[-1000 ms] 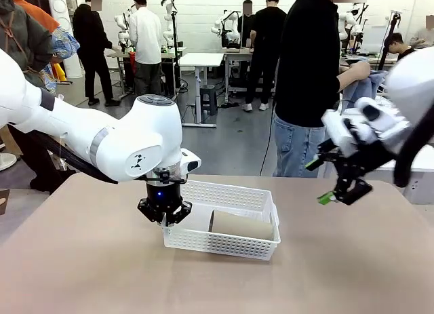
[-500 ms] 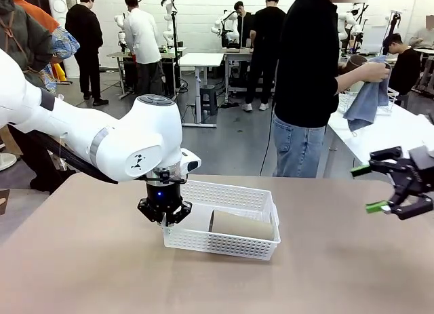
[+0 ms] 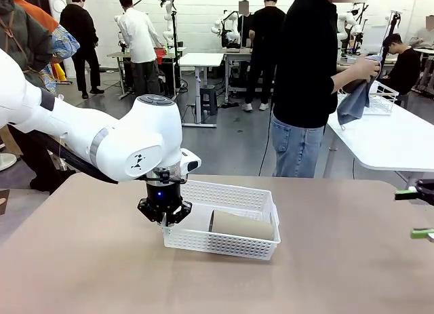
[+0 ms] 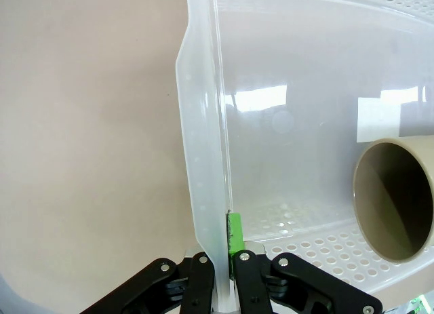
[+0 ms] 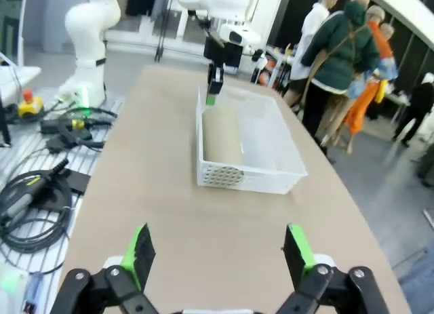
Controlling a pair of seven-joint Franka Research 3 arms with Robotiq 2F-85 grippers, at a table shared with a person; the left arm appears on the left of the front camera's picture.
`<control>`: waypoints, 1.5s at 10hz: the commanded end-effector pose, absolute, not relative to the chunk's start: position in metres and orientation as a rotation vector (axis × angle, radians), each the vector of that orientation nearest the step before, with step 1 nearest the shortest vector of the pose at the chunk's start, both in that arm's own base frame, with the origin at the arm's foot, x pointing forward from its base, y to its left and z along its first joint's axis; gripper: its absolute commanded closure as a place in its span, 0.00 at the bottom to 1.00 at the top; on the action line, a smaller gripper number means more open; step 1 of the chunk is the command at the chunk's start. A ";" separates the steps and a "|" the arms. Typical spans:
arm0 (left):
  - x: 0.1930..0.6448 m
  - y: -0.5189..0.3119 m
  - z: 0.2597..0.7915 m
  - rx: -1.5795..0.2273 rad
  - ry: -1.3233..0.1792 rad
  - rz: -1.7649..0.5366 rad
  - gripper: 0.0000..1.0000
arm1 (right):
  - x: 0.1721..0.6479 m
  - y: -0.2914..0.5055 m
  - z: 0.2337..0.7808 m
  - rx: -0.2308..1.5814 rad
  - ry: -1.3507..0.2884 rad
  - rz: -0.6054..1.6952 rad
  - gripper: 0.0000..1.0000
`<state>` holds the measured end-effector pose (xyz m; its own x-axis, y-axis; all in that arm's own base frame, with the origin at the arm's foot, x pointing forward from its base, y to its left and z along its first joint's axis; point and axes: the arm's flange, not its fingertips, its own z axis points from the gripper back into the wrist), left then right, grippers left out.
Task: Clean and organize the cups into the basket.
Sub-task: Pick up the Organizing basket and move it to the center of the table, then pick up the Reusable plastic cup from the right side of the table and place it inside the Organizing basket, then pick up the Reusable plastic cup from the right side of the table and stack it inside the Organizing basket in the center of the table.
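Clamping basket (image 3: 230, 243) wall, left tool (image 3: 165, 221), tan cup (image 3: 243, 226) lying inside nearby.

Right gripper (image 5: 218, 251) at bottom edge, green pads (image 5: 139, 254) spread wide, nothing between them. Bare tan table (image 5: 169, 212) just ahead of the jaws. Farther ahead, roughly in line with the gap: white basket (image 5: 271, 180), near end wall facing the jaws. One tan cup (image 5: 222, 141) lies on its side inside, lengthwise, against the basket's left wall. Beyond it, left gripper (image 5: 211, 97) comes down on the basket's far rim. Left of the jaws, off the table: black cables (image 5: 34, 192) on a slatted surface.
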<state>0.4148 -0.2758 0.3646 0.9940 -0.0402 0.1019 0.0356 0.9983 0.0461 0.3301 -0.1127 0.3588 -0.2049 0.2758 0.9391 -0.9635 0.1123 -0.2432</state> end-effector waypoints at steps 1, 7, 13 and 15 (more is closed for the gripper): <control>0.414 -0.278 0.366 0.049 -0.112 -0.036 1.00 | 0.293 -0.098 0.329 0.791 -1.329 1.316 0.00; 0.414 -0.278 0.366 0.049 -0.112 -0.036 1.00 | 0.330 -0.113 0.359 0.790 -1.234 1.376 0.00; 0.414 -0.278 0.366 0.049 -0.112 -0.036 1.00 | 0.330 -0.113 0.359 0.790 -1.234 1.376 0.00; 0.414 -0.278 0.366 0.049 -0.112 -0.036 1.00 | 0.330 -0.113 0.359 0.790 -1.234 1.376 0.00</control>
